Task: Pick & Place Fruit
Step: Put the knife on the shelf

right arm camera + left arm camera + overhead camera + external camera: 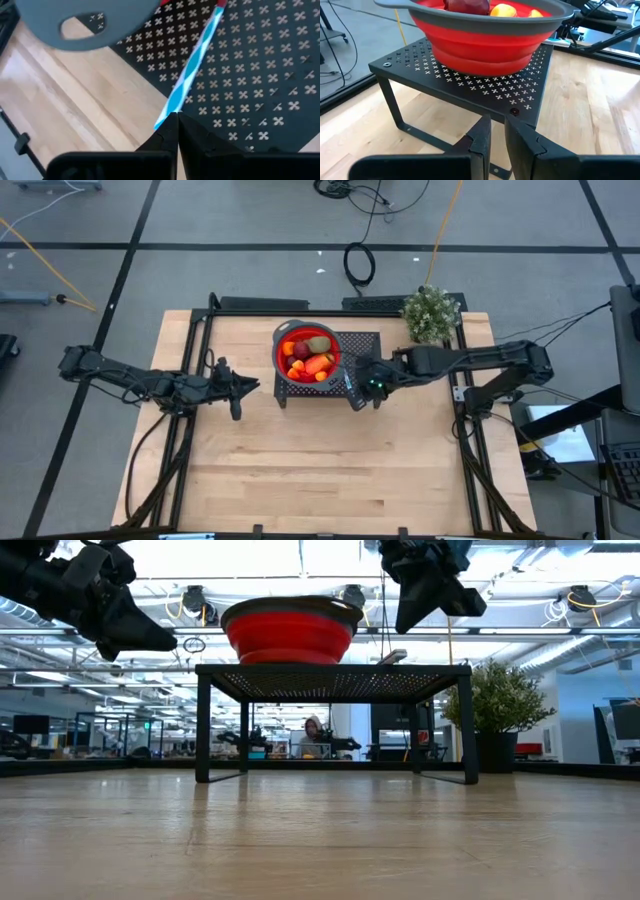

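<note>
No words or labels can be read anywhere. The fruit (312, 356) sits in the red bowl (281, 356), on top of the black metal rack (362, 341) at the back of the wooden table (320, 470). The front of the table is bare wood.

The right gripper (177, 119) is at the rack's front right corner, its jaws pinched shut on a thin blue-and-white stick (192, 67). The left gripper (496, 131) hangs left of the rack, jaws almost closed, holding nothing. A small plant (432, 313) stands at the back right.
</note>
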{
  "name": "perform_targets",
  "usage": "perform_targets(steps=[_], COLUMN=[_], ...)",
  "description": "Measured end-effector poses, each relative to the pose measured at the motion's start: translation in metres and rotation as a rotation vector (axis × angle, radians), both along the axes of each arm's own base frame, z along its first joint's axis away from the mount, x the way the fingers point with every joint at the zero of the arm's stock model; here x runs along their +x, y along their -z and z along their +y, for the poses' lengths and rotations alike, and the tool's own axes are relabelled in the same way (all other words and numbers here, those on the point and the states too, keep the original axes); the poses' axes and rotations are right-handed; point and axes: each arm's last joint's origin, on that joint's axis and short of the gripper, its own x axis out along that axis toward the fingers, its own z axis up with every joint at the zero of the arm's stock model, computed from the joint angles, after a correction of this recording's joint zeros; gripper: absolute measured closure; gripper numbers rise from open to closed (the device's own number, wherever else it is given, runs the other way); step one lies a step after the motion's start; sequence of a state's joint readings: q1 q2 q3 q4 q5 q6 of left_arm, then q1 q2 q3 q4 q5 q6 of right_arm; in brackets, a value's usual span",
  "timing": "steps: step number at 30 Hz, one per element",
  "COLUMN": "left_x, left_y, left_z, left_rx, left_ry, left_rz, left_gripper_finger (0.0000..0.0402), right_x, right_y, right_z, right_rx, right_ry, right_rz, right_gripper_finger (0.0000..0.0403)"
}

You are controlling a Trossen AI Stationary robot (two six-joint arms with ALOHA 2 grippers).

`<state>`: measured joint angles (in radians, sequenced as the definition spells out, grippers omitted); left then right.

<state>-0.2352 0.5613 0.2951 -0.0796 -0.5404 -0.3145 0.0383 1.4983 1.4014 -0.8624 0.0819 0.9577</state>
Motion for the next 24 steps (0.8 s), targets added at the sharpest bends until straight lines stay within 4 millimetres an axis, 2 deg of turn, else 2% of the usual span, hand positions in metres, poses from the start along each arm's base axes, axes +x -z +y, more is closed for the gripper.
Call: perform_targets(steps=[9, 12, 24], left_x=[0.000, 0.000, 0.000], left_y=[0.000, 0.000, 0.001], left_z=[0.000, 0.000, 0.000], left_rx=[0.006, 0.013, 0.024], left_ry=[0.002, 0.004, 0.007], left_rz=[0.004, 0.010, 0.014], left_gripper_finger=[0.0350, 0.0350, 0.0350], right_x=[-0.008, -0.008, -0.003], right_y=[-0.010, -0.010, -0.014], right_z=[-0.013, -0.015, -0.018], right_rx=[0.007, 0.009, 0.046], right_ry=[0.040, 0.049, 0.038], right_rz=[-0.027, -0.031, -0.100], right_gripper_finger=[0.0402, 0.0391, 0.0253])
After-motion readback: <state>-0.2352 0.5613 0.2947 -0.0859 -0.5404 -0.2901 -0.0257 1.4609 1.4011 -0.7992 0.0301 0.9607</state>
